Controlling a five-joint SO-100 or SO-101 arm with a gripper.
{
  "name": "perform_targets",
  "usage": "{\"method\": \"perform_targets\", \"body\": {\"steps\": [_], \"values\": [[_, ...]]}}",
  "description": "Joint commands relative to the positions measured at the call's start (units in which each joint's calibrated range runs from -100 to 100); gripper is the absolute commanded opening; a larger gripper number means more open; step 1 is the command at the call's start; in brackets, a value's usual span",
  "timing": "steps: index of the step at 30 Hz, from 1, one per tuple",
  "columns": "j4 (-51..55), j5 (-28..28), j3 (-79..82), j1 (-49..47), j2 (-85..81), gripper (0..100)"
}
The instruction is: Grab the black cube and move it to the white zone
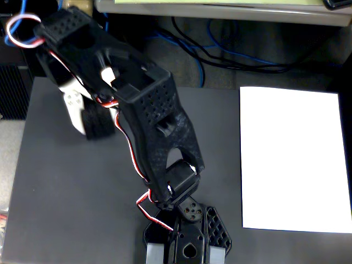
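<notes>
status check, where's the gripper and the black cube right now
Gripper at upper left of fixed view, fingers around the black cube; grip looks closed on it. White zone at right, bare. Grey table between them shows nothing in the way.

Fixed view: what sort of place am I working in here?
Probably an office or hobby lab desk: a dark grey tabletop, loose blue and black cables behind it, and a plain white paper sheet laid out as a drop zone.
</notes>
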Motion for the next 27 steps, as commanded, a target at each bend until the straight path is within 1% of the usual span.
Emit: {"method": "perform_targets", "body": {"steps": [1, 4, 8, 9, 12, 15, 16, 18, 23, 25, 27], "values": [[7.4, -3.3, -14.5, -0.1, -0.9, 1], [9.0, -7.0, -22.4, -0.1, -0.9, 1], [9.1, -12.0, -23.4, -0.1, -2.3, 1], [9.1, -13.1, -23.4, -0.1, -6.1, 1], [9.2, -14.7, -18.9, 0.7, -24.9, 1], [9.2, -20.3, -8.5, 3.5, -40.1, 1], [9.2, -21.1, -6.1, 5.2, -44.4, 1], [9.2, -21.3, -1.8, 11.9, -52.3, 1], [9.2, -21.4, 2.1, 38.1, -66.3, 1], [9.2, -22.2, 4.0, 43.7, -68.8, 1], [9.1, -24.0, 5.0, 45.1, -69.5, 1]]}}
